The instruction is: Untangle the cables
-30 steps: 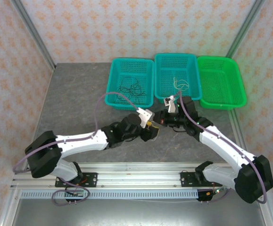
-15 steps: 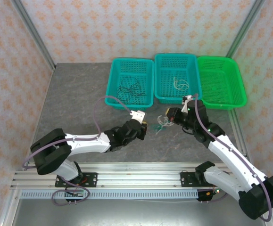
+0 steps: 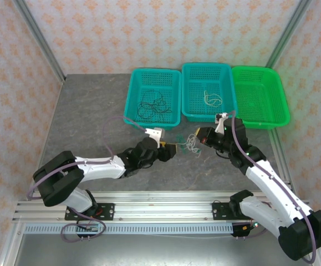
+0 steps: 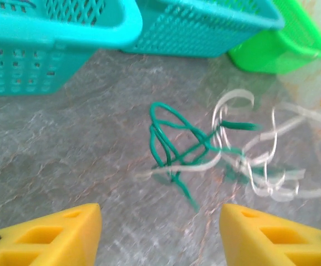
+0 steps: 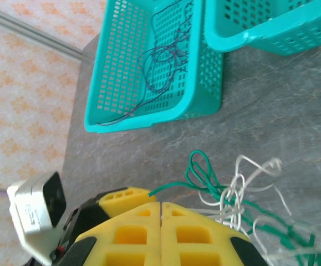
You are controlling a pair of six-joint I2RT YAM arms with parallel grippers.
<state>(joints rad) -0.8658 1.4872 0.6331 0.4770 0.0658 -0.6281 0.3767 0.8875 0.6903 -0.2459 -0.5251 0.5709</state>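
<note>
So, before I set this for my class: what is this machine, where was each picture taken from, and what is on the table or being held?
The machine is two robot arms, a left arm and a right arm, bolted at the near edge of a grey table. One picture looks down from above and behind them. The other two come from small cameras on the wrists, so the yellow blocks there are that arm's own fingers.

At the back stand three baskets: a left teal basket holding black cables, a middle teal basket holding a whitish cable, and a green basket.

Between the arms is a tangle of green and whitish cables. The right gripper is shut and seems to pinch one side of it. The left gripper is open, facing the tangle without gripping it.
</note>
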